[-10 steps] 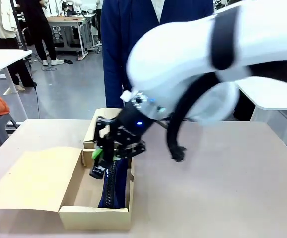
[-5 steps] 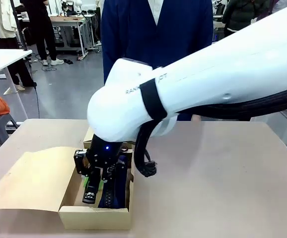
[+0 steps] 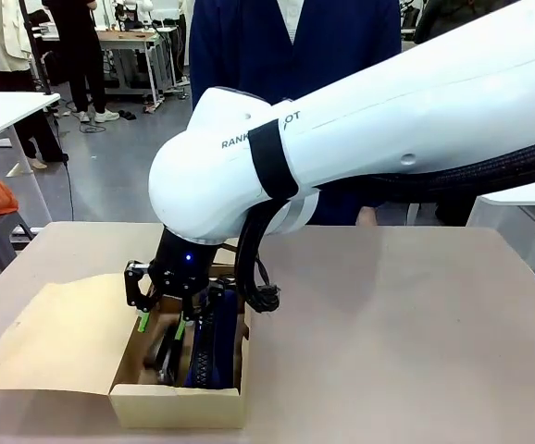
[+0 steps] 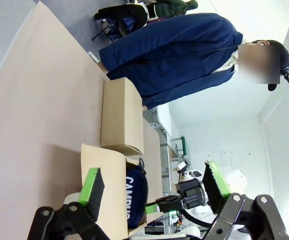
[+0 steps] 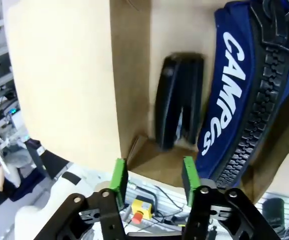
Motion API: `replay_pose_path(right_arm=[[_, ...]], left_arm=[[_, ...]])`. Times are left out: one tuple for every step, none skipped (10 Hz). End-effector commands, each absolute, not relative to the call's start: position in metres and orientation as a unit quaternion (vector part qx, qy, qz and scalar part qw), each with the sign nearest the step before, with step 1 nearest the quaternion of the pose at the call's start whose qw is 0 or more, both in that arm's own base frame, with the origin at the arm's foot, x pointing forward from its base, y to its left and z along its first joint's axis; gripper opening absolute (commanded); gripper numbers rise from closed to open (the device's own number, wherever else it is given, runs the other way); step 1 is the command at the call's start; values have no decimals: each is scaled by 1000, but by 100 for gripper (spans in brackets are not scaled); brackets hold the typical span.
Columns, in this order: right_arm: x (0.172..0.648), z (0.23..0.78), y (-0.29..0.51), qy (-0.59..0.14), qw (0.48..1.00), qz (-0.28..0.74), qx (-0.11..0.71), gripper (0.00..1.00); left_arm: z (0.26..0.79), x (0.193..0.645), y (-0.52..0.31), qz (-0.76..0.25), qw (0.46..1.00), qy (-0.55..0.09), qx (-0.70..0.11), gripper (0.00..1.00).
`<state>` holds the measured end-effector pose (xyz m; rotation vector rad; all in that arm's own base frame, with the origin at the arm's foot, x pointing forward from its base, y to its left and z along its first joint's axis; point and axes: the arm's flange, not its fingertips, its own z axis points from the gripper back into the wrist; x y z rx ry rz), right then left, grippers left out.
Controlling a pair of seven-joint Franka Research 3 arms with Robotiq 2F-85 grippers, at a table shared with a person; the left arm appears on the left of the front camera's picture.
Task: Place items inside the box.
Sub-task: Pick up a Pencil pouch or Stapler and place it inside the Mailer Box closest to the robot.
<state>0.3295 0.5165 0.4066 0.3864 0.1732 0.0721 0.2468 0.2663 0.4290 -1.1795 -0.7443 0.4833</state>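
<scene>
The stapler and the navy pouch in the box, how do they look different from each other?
The stapler is plain black; the pouch is navy with white CAMPUS lettering and a black zip. The stapler looks hard and slim; the pouch is soft fabric and wider. The pouch also runs longer than the stapler. Both lie lengthwise, side by side, inside the box.
</scene>
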Motion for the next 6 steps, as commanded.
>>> replay_pose_path(right_arm=[[328, 408, 513, 77, 976, 29, 200, 100], [328, 410, 510, 70, 976, 29, 203, 100], [327, 412, 507, 66, 976, 28, 206, 100], [328, 415, 503, 61, 975, 26, 211, 100], [328, 421, 494, 56, 974, 26, 218, 100], [328, 435, 466, 94, 962, 65, 249, 100]], left_arm=[[429, 247, 265, 213, 733, -351, -542, 100], [429, 247, 265, 213, 733, -351, -542, 100], [429, 247, 265, 213, 733, -351, -542, 100], [429, 247, 265, 213, 733, -351, -542, 100], [429, 247, 265, 213, 733, -351, -542, 100], [429, 247, 265, 213, 733, -351, -542, 100]])
